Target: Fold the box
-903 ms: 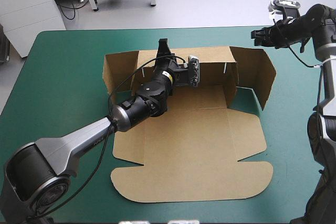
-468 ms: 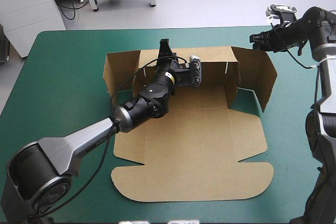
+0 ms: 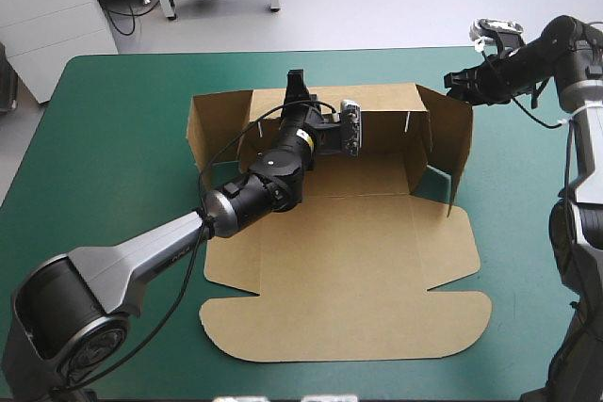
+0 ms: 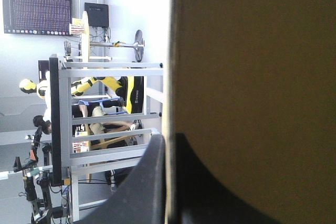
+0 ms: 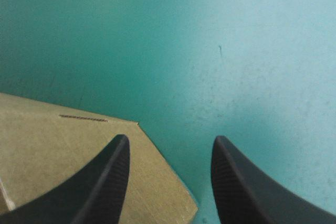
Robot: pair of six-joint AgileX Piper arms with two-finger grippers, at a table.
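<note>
The brown box (image 3: 349,261) lies in the middle of the table with its back wall (image 3: 377,105) raised and its lid flat toward the front edge. My left gripper (image 3: 296,80) reaches over the back wall's top edge. In the left wrist view its gripper (image 4: 168,139) is shut on the box (image 4: 252,77), the board's edge between the fingers. My right gripper (image 3: 456,79) is at the top far corner of the right side flap (image 3: 459,138), which stands upright and still angled outward. In the right wrist view its gripper (image 5: 170,140) is open, one finger over the flap's corner (image 5: 63,156).
The left side flap (image 3: 212,124) stands raised beside the back wall. Bare teal-green cover (image 3: 113,138) lies left of the box, and more cover (image 3: 528,195) to its right. The lid's rounded front edge (image 3: 349,350) nears the table's front.
My right gripper has moved in toward the box, and the right side flap has swung partway in, still splayed outward. The left gripper has stayed on the back wall.
</note>
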